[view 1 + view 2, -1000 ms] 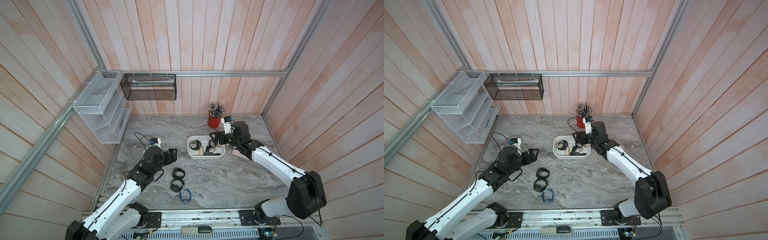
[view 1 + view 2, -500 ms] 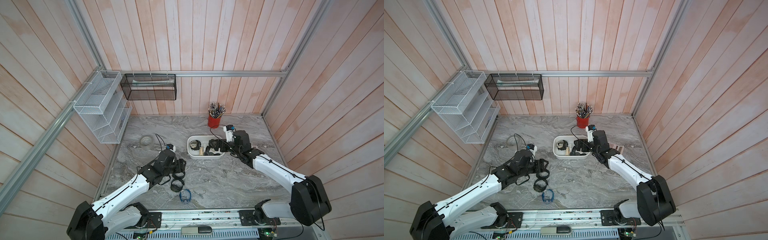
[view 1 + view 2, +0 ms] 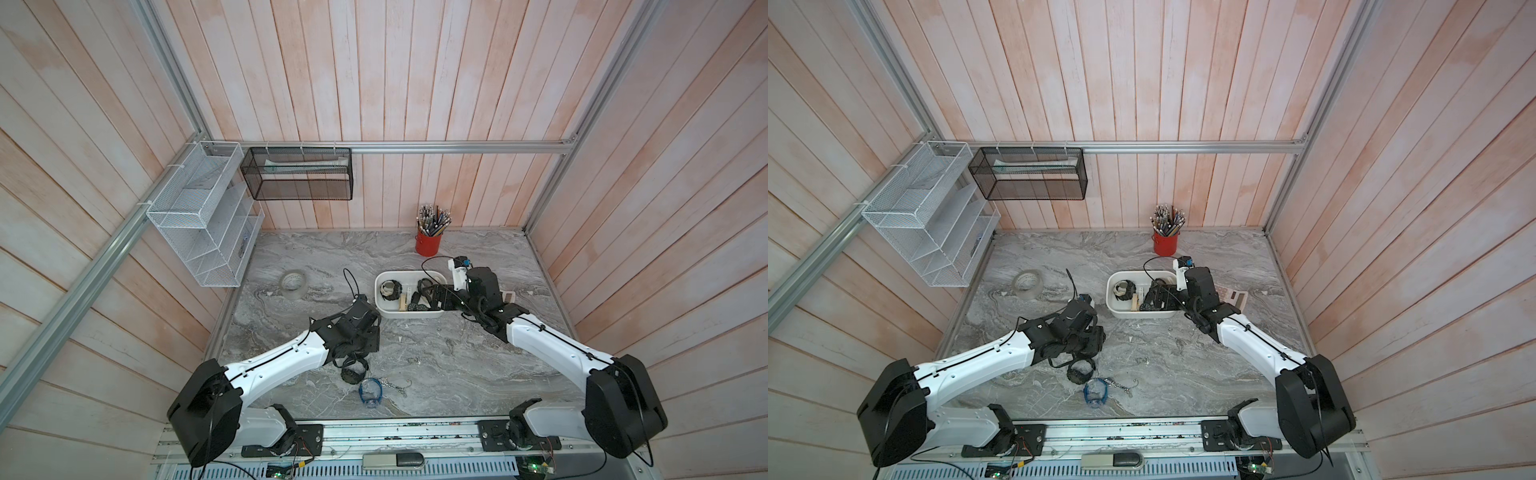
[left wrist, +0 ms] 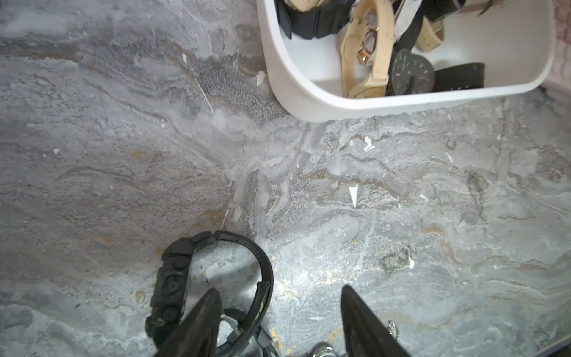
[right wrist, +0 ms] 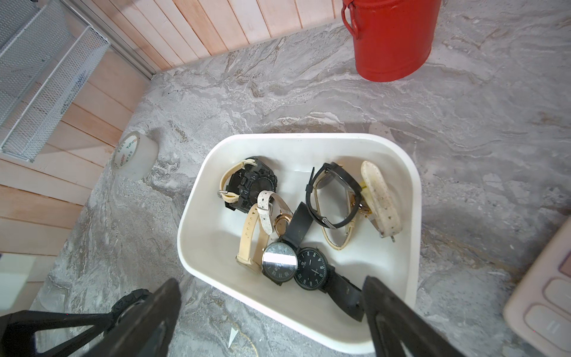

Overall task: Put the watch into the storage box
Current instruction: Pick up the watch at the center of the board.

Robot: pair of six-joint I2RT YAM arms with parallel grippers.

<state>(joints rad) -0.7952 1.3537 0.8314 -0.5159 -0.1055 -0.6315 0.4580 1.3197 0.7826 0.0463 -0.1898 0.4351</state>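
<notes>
Straddling one strap of the black watch [image 4: 171,278] at lower centre, the half-open left gripper [image 4: 278,288] might pinch only its edge and slip.

The left gripper [image 4: 279,290] has travelled from its place left of the storage box [image 3: 407,313] toward the near edge. It now stands low over the black watch [image 4: 173,278] on the table [image 4: 401,185], with its jaws drawn closer together, one finger [image 4: 204,315] inside the strap loop and one outside. With that arm moved away, the tape roll [image 3: 293,284] has come into view, and the right gripper [image 5: 272,282] has shifted a little lower over the box's right end, jaws slightly wider.
</notes>
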